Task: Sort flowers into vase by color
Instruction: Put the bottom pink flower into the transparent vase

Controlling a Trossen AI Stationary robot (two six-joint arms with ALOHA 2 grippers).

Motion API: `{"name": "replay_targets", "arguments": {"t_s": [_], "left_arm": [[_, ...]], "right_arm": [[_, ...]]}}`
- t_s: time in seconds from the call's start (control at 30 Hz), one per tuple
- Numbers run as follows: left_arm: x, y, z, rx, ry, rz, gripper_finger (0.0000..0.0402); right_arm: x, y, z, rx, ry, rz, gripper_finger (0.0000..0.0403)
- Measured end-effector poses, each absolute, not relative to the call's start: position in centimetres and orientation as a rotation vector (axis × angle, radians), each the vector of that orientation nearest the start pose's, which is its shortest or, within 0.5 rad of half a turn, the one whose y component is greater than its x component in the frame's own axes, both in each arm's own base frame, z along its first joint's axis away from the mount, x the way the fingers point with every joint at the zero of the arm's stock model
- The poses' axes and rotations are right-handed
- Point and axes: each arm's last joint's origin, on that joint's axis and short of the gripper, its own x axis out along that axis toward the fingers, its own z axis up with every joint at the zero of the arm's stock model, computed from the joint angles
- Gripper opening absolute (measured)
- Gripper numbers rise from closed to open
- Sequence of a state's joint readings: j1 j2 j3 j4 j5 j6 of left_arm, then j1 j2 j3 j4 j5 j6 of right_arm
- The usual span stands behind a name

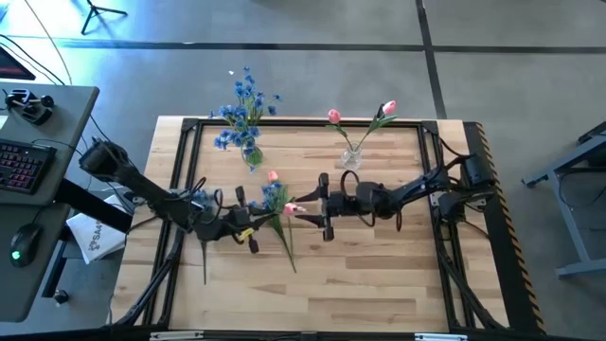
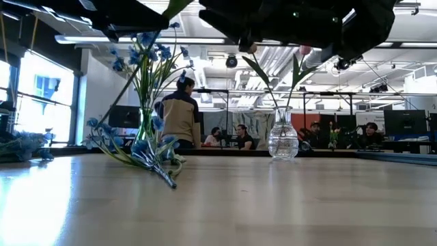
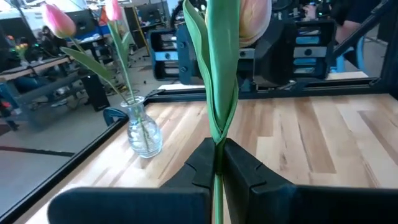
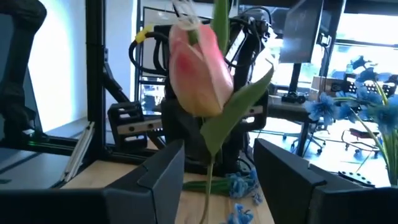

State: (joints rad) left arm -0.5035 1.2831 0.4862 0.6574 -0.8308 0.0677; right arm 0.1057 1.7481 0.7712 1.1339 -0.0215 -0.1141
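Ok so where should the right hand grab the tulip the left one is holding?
Probably the thin stem just below the bud, not the soft bud itself. The left hand is shut on the stem lower down, and the bud points up in front of the open right hand, so come head-on with a finger on either side.

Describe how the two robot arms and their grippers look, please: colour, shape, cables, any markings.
Both arms are dark, almost black, made of jointed segments. The left arm has a rounded joint housing near its base. The left gripper ends in two matte dark jaws with angular, wedge-like tips; the right gripper has the same wedge-like jaws. Black cables and a yellow piece show on the left arm. No readable markings.
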Motion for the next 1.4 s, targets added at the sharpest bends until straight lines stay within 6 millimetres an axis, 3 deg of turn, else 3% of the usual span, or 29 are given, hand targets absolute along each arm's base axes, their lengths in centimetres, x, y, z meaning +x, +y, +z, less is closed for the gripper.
{"name": "replay_targets", "arguments": {"t_s": [0.37,0.5,0.67,0.8,1.03,1.2,1.4], "left_arm": [[23.1,-9.5,21.1,0.105,0.1,0.304,0.0005],[23.0,-9.7,21.1,0.108,0.103,0.294,0.0005],[23.0,-9.7,20.9,0.114,0.119,0.29,0.0008],[22.9,-9.6,20.5,0.121,0.16,0.301,0.0026],[22.6,-9.3,19.4,0.093,0.242,0.339,0.0086],[22.6,-9.3,19.1,0.043,0.257,0.348,0.0113],[22.6,-9.3,19.1,0.031,0.252,0.349,0.0117]], "right_arm": [[38.4,4.4,22.0,-0.202,-0.082,0.17,0.0184],[38.8,4.6,22.3,-0.215,-0.061,0.189,0.013],[38.7,4.5,22.3,-0.202,-0.042,0.184,0.0025],[38.2,4.8,23.0,-0.206,-0.002,0.128,0.0018],[34.2,4.8,26.7,-0.267,0.233,-0.169,0.0005],[28.9,4.7,30.8,-0.34,0.315,-0.479,0.0007],[23.0,2.6,34.6,-0.299,0.297,-0.763,0.0003]]}}
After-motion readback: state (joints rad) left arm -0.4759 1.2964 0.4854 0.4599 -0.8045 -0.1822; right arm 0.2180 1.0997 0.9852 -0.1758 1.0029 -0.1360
